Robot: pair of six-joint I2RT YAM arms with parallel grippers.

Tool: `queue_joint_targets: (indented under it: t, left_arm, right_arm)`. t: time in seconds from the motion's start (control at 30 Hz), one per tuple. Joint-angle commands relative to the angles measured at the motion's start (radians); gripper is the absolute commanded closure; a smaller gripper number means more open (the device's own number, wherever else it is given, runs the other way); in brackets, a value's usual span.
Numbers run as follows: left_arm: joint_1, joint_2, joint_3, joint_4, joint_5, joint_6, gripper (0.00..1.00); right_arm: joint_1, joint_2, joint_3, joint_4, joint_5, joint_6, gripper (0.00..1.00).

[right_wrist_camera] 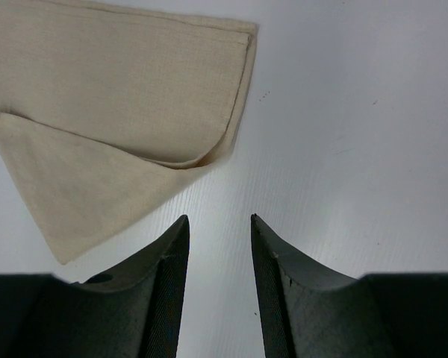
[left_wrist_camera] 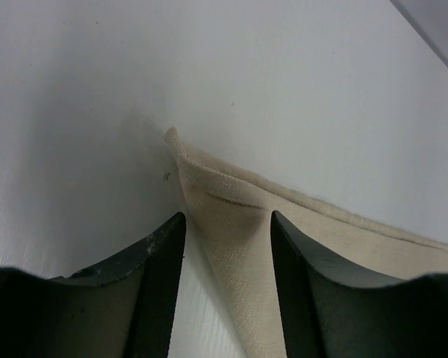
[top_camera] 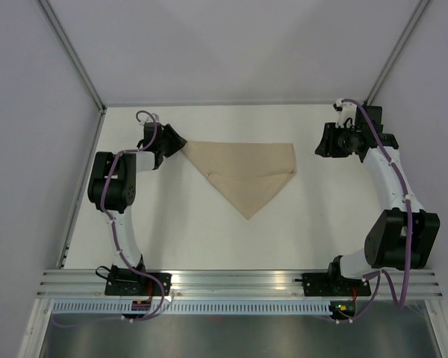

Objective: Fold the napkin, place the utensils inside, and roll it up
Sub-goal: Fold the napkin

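Bases: both arms stand at the near edge of the table (top_camera: 172, 239), one to each side, so each can reach one end of the cloth.
Near point: the napkin (top_camera: 243, 168) lies flat mid-table, folded into a triangle with its apex pointing towards the bases.
Fold: an upper layer crosses the triangle, with its edge running in from the right corner. The layers lie close, gaping slightly at that corner in the right wrist view.
Long edge: straight, on the far side, spanning the gap between the two tools.
Left tool (left_wrist_camera: 228, 216): set low at the napkin's left corner, fingers apart and astride the cloth. The corner tip lies just beyond them, a little curled, and no pinch is evident. Judged well placed to take that corner.
Right tool (right_wrist_camera: 219, 218): fingers apart with nothing between them, over bare table just beside the right corner and clear of the cloth. Judged to be standing off so the fold stays undisturbed.
Fork: not in view from any camera.
Stage: folding judged largely done; loading and rolling not yet done.
Risk: a one-sided pull could drag the layers out of line.
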Motion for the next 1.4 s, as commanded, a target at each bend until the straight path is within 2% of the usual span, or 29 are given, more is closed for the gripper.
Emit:
queue_joint_targets:
  t: [0.0, 0.07, 0.13, 0.17, 0.27, 0.47, 0.6, 0.73, 0.87, 1.03, 1.13, 1.17, 1.37]
  left_arm:
    - [0.014, 0.036, 0.04, -0.003, 0.042, -0.057, 0.48]
    - [0.018, 0.041, 0.043, 0.004, 0.053, -0.067, 0.53]
    - [0.023, 0.05, 0.051, 0.003, 0.062, -0.068, 0.66]
    - [0.024, 0.047, 0.048, 0.016, 0.071, -0.068, 0.76]
    - [0.027, 0.024, 0.003, 0.072, 0.102, -0.064, 0.87]
    - [0.046, -0.094, -0.151, 0.285, 0.157, -0.06, 0.98]
    - [0.047, -0.186, -0.251, 0.478, 0.238, -0.042, 0.98]
    - [0.038, -0.254, -0.325, 0.6, 0.427, -0.037, 0.98]
    - [-0.006, -0.307, -0.365, 0.641, 0.556, -0.002, 0.98]
    - [-0.132, -0.334, -0.395, 0.595, 0.715, 0.111, 0.97]
    - [-0.213, -0.352, -0.411, 0.459, 0.742, 0.212, 0.97]
    - [-0.256, -0.358, -0.411, 0.419, 0.739, 0.275, 0.97]
    - [-0.402, -0.363, -0.411, 0.215, 0.621, 0.432, 0.94]
  right_arm:
    - [0.004, 0.011, -0.005, 0.017, -0.014, -0.01, 0.56]
    - [0.004, 0.011, -0.003, 0.018, -0.013, -0.008, 0.56]
    - [0.006, 0.011, -0.003, 0.018, -0.011, -0.01, 0.56]
    - [0.009, 0.012, -0.003, 0.018, -0.01, -0.01, 0.56]
    - [0.013, 0.014, -0.005, 0.02, -0.003, -0.01, 0.56]
    - [0.023, 0.017, -0.003, 0.02, 0.006, -0.014, 0.56]
    - [0.032, 0.015, -0.003, 0.02, 0.013, -0.014, 0.56]
    - [0.041, 0.015, -0.003, 0.024, 0.021, -0.014, 0.56]
    - [0.05, 0.017, -0.003, 0.024, 0.029, -0.016, 0.56]
    - [0.059, 0.02, -0.005, 0.023, 0.038, -0.014, 0.57]
    - [0.063, 0.017, -0.006, 0.026, 0.04, -0.014, 0.57]
    - [0.064, 0.017, -0.009, 0.024, 0.041, -0.014, 0.57]
    - [0.064, 0.015, -0.011, 0.027, 0.044, -0.014, 0.57]
